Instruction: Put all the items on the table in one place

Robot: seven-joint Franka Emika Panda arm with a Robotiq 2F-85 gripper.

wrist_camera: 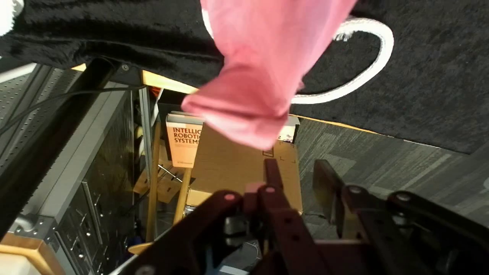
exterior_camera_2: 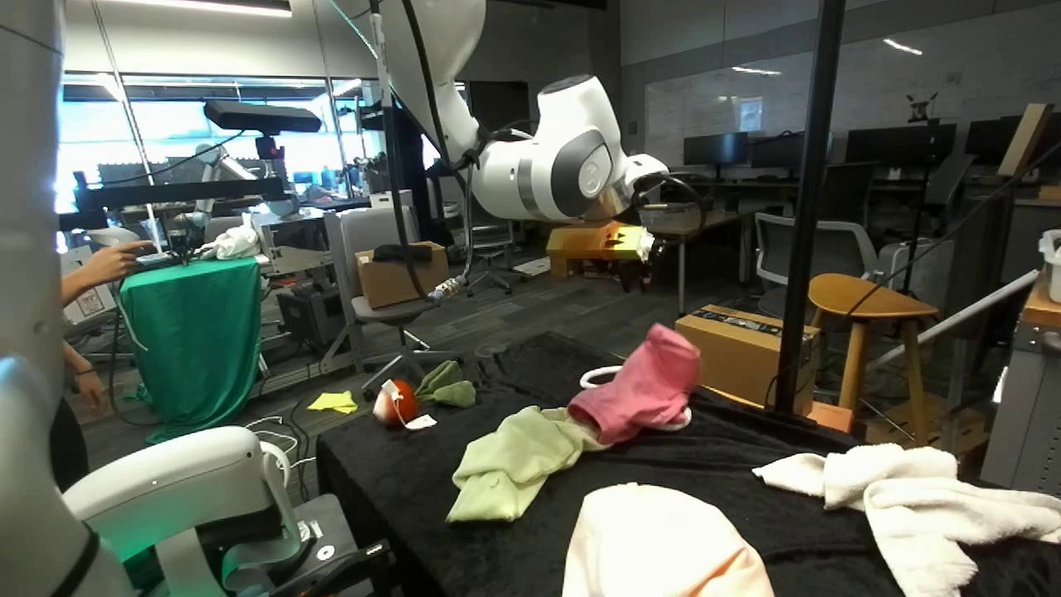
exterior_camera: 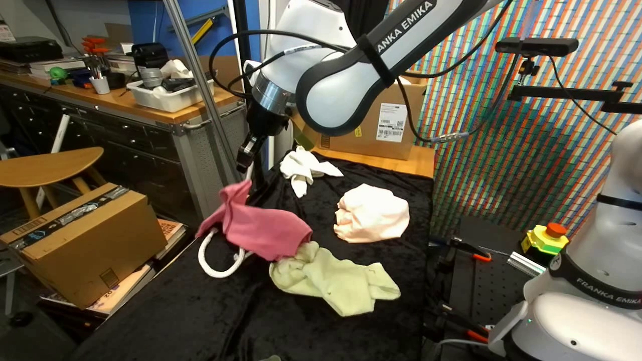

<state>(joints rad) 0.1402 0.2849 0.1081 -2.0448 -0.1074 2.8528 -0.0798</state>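
Your gripper point(wrist_camera: 298, 168) hangs above the pink cloth point(exterior_camera: 266, 230), jaws partly apart with nothing between; near that cloth lie 1 green cloth point(exterior_camera: 341, 281) and 1 white rope point(wrist_camera: 386, 44).

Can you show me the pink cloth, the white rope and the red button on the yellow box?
Pink cloth point(exterior_camera: 266, 229): in an exterior view, on the broad middle of the fabric.
White rope point(wrist_camera: 387, 46): in the wrist view, on its rounded bend.
Red button point(exterior_camera: 555, 230): in an exterior view, on its cap.
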